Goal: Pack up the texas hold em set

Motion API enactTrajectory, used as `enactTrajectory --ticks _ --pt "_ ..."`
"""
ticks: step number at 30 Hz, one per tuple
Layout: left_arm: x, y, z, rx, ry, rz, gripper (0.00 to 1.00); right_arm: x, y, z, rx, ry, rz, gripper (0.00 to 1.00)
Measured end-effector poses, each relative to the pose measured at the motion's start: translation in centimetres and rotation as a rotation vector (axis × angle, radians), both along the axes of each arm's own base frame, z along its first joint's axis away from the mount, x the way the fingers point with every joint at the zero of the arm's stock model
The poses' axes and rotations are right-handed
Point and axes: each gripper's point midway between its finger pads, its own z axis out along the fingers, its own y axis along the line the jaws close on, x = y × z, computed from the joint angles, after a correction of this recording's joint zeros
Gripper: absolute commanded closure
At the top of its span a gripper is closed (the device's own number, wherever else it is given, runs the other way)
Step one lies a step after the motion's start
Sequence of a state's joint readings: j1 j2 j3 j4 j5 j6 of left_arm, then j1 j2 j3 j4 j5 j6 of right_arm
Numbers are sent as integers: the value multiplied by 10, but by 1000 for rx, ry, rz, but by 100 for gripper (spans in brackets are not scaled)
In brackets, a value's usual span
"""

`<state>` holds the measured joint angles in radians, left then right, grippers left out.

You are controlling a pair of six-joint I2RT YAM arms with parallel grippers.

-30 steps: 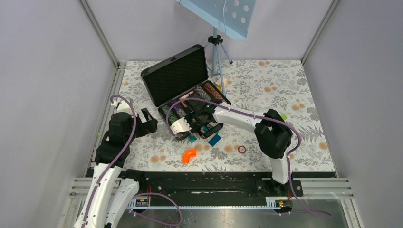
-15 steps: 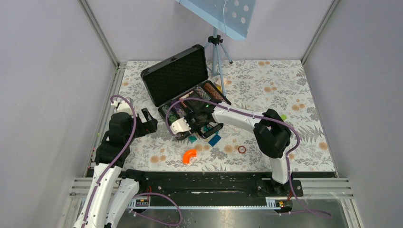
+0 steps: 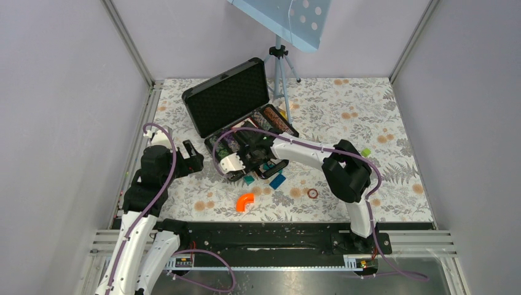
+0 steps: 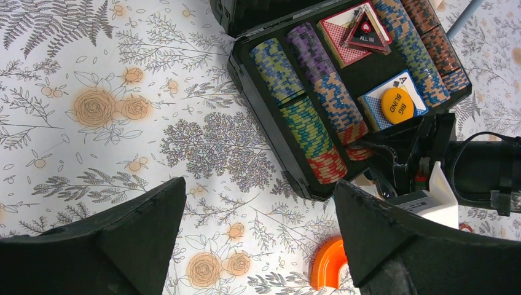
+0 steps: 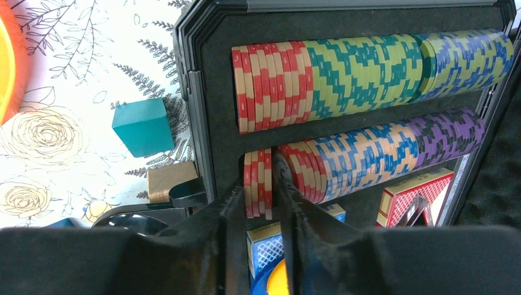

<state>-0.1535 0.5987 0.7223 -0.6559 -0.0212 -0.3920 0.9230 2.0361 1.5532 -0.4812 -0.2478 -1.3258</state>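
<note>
Floral tablecloth (image 3: 344, 110) carried the open black briefcase (image 3: 228, 97) at far centre, with chip rows in its tray. A few red chips (image 5: 257, 163) stood at the second row's near end, flanked by the right gripper (image 5: 259, 184); whether it squeezed them was unclear. To the left, the left gripper (image 4: 258, 184) hung spread wide and empty. A teal block (image 5: 142, 126) lay just beside the case.

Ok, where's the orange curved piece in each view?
Top external: orange curved piece below the black case, centre-left.
Left wrist: the piece at the bottom edge, below the case's corner.
Right wrist: the piece is a sliver at the top-left edge.
Shared landmark: the black case.
</note>
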Motion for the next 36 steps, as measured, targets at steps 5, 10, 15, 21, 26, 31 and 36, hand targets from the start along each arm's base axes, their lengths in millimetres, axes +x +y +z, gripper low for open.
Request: enactTrajectory --ticks 5,10,15,21,26,31,36 --pt "0 0 -1 0 3 0 10 -1 -1 2 0 8 -11 44" --pt "0 0 -2 1 4 0 10 -9 -5 11 0 34 -17 43" --pt "0 0 -2 1 4 0 10 -12 -3 9 2 46 -11 43" --pt "0 0 -2 1 4 0 10 -11 -2 10 8 43 -11 59" --pt "0 0 -2 1 4 0 10 -15 -4 9 4 61 -10 63" --pt "0 0 -2 1 4 0 10 -8 4 13 38 29 -11 54" --pt "0 0 -2 1 4 0 10 -10 2 9 35 35 -12 55"
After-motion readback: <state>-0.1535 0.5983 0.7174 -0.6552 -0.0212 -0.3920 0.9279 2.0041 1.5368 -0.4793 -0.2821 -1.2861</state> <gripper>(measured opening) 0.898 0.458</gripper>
